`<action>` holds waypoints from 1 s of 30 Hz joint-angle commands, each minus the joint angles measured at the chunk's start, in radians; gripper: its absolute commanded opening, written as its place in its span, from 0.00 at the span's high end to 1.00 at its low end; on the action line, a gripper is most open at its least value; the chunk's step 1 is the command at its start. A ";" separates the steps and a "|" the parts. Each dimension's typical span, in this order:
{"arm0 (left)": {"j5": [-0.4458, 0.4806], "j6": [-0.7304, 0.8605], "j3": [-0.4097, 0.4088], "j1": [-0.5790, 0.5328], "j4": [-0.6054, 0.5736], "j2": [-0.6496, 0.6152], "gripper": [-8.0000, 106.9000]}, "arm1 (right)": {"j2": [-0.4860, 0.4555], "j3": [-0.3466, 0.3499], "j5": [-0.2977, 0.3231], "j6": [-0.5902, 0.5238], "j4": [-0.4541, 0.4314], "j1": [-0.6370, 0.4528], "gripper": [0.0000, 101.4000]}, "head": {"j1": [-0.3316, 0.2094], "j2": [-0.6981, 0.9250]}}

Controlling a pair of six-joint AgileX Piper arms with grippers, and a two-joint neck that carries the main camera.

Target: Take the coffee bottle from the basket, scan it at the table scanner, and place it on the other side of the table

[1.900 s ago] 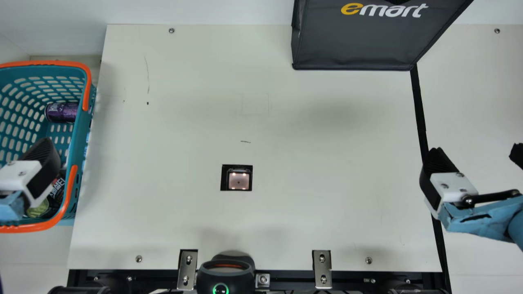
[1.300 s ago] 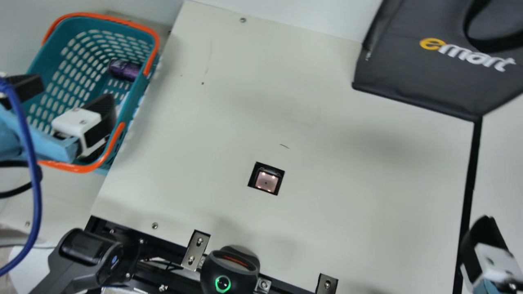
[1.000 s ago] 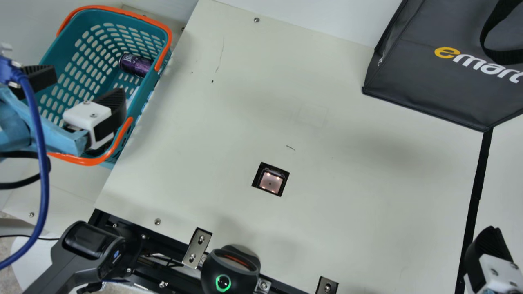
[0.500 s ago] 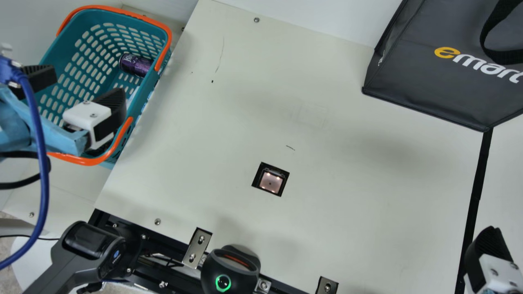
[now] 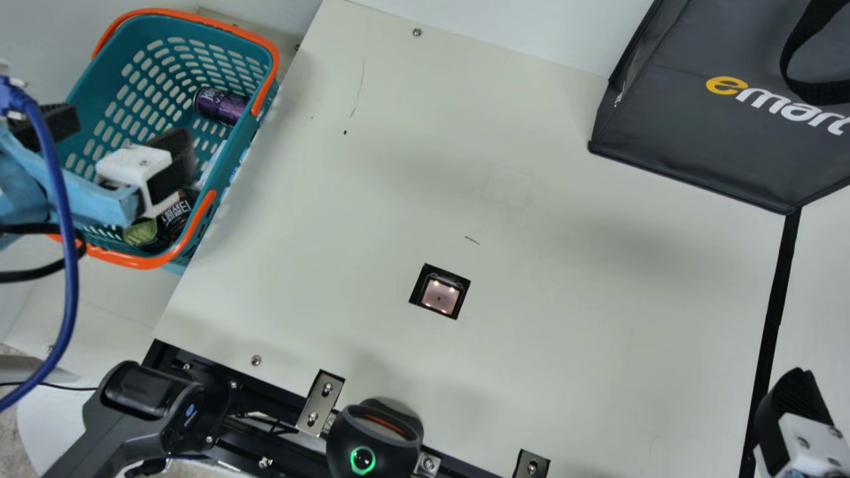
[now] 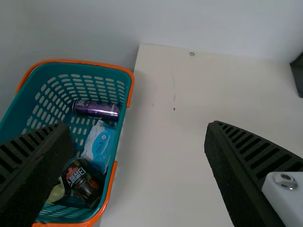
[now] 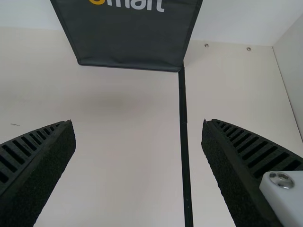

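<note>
Main view, table scanner (image 5: 439, 296), left wrist view, blue packet (image 6: 99, 144) in basket (image 6: 121, 119)

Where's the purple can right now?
In the main view, the purple can lies in the far part of the teal basket at the left; in the left wrist view, the blue-and-white packet is beside it.
</note>
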 commanded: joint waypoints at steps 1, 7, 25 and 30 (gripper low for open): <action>-0.009 -0.018 0.007 0.033 0.003 0.007 0.15 | 0.000 0.000 0.000 0.000 0.000 0.000 0.06 | -0.030 0.002; -0.051 -0.020 0.026 0.139 -0.030 0.048 0.15 | 0.000 0.000 0.000 0.000 0.001 0.000 0.06 | -0.030 0.002; -0.120 0.460 -0.012 0.593 -0.294 0.350 0.15 | 0.000 0.000 -0.001 0.000 0.001 0.000 0.06 | -0.030 0.002; -0.117 0.579 -0.037 0.668 -0.322 0.444 0.15 | 0.000 0.000 -0.001 0.000 0.001 0.000 0.06 | -0.030 0.002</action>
